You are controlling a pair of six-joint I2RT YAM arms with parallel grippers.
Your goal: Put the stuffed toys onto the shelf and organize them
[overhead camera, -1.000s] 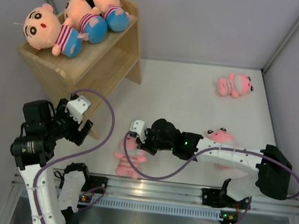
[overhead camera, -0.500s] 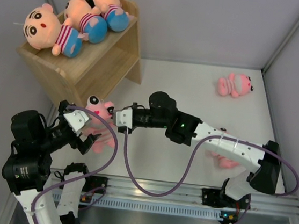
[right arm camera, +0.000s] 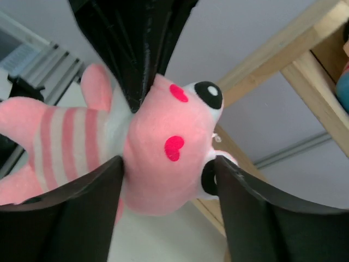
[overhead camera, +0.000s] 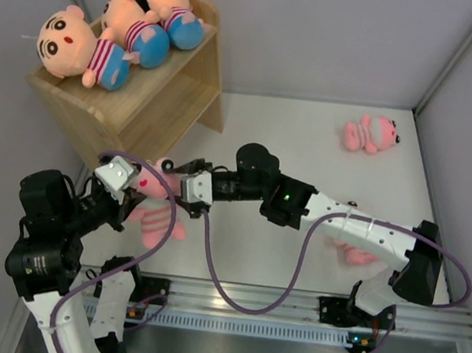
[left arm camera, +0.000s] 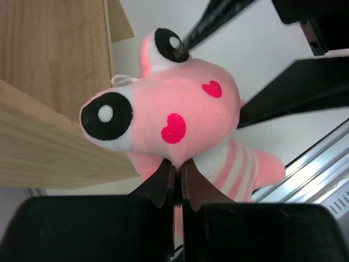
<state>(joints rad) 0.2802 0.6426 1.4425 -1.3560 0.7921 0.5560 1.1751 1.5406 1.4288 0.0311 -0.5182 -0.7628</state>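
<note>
Three peach-faced boy plush dolls (overhead camera: 64,42) lie on top of the light wooden shelf (overhead camera: 169,92). A pink striped plush animal (left arm camera: 180,109) hangs beside the shelf. Left gripper (left arm camera: 175,164) is pinched together on it; right gripper (right arm camera: 166,164) stands with jaws apart around its head. Two more pink animals (overhead camera: 370,134) on the white table (overhead camera: 292,132) are not yet shelved.

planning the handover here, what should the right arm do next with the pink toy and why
Probably spread the right gripper and back it away. The left gripper is pinched shut on the pink toy below its head, while the right fingers flank the head closely; the shelf stands by the left arm.
</note>
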